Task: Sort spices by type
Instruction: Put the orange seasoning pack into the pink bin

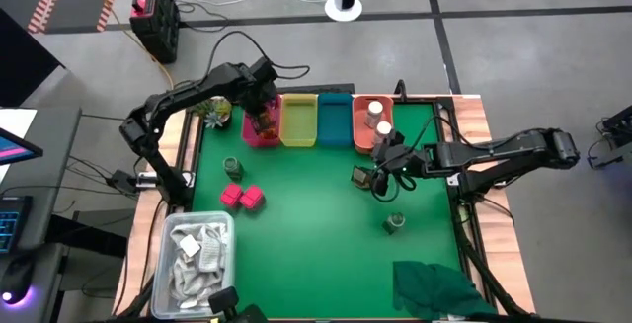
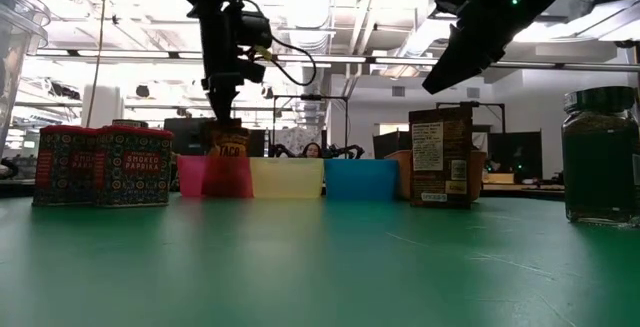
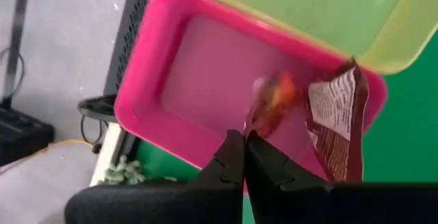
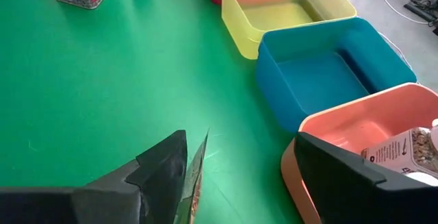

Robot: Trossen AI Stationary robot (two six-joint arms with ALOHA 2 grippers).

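My left gripper (image 1: pixel 262 116) is shut on an orange-brown sachet (image 3: pixel 274 101) over the pink bin (image 3: pixel 157 94); a second sachet (image 3: pixel 339 128) lies in that bin. My right gripper (image 4: pixel 239 142) hangs open above the small dark packet (image 1: pixel 360 176), which stands upright on the green mat (image 2: pixel 440 157), its edge (image 4: pixel 197 176) close beside one finger. Two white-capped jars (image 1: pixel 376 116) sit in the orange bin. One green jar (image 1: pixel 232 167) stands left, another (image 1: pixel 395 222) right. Two pink cube packets (image 1: pixel 242 197) rest on the mat. My left gripper pinches the sachet's upper edge (image 3: pixel 256 125) between its two fingers, coming from above and pointing down. The sachet hangs below the fingers (image 2: pixel 228 142), its lower part behind the pink bin's wall.
A yellow bin (image 1: pixel 299 121) and a blue bin (image 1: pixel 334 121) stand between the pink and orange bins (image 1: pixel 361 143) along the far edge. A clear tub of white packets (image 1: pixel 197 254) is at near left, a dark green cloth (image 1: pixel 439 288) at near right.
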